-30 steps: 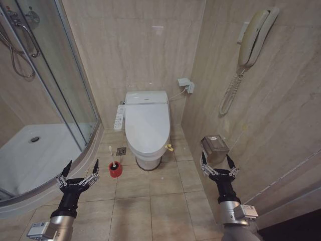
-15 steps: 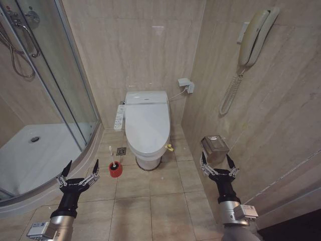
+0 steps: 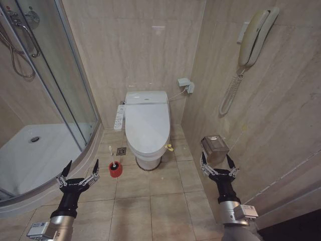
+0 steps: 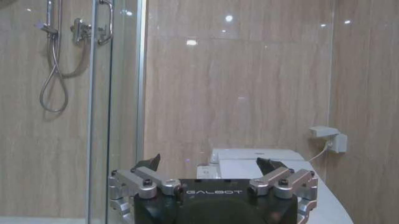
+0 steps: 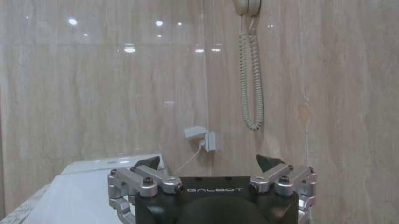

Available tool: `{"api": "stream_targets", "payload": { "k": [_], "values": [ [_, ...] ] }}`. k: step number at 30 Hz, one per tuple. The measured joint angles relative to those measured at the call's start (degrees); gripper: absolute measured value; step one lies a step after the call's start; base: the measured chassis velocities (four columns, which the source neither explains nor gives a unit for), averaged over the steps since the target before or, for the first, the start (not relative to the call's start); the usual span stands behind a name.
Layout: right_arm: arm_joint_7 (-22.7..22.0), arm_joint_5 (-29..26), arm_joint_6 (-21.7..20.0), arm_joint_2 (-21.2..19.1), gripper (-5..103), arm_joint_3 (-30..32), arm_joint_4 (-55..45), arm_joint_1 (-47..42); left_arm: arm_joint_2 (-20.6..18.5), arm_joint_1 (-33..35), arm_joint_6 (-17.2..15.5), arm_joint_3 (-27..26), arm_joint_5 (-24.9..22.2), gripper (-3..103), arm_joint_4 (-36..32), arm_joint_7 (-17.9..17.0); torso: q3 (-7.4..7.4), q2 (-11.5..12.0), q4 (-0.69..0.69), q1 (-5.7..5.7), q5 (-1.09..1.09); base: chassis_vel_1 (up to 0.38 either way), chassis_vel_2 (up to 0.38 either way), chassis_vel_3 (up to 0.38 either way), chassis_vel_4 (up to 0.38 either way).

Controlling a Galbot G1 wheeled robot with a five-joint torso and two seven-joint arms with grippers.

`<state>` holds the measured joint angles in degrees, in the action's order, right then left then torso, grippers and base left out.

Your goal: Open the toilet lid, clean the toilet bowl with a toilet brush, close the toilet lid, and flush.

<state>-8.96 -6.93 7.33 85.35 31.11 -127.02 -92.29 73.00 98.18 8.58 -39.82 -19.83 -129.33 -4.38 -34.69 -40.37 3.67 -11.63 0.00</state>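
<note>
Toilet lid (image 3: 146,123) is down, well ahead of both my grippers. My left gripper (image 3: 78,173) hangs low over the floor tiles with fingers spread and empty, beside the shower tray (image 3: 30,160). My right gripper (image 3: 218,164) is equally open by the right wall. Between them, the toilet brush (image 3: 115,166) stands in its red holder beside the toilet bowl (image 3: 148,161).

Even, warm overhead light fills the room, leaving small bright glare spots on the glossy wall tiles (image 3: 135,45) above the toilet lid (image 3: 146,123), with soft shadows and sharp focus.
</note>
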Motion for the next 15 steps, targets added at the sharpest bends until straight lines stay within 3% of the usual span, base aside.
{"api": "stream_targets", "payload": {
  "k": [15],
  "values": [
    [0.0, 0.0, 0.0, 0.0, 100, 0.0, 0.0, 0.0, 0.0, 0.0, 0.0, 0.0, 0.0, 100, 0.0, 0.0, 0.00, 0.0, 0.00, 0.00, 0.00, 0.000, 0.000, 0.000, 0.000]
  ]
}}
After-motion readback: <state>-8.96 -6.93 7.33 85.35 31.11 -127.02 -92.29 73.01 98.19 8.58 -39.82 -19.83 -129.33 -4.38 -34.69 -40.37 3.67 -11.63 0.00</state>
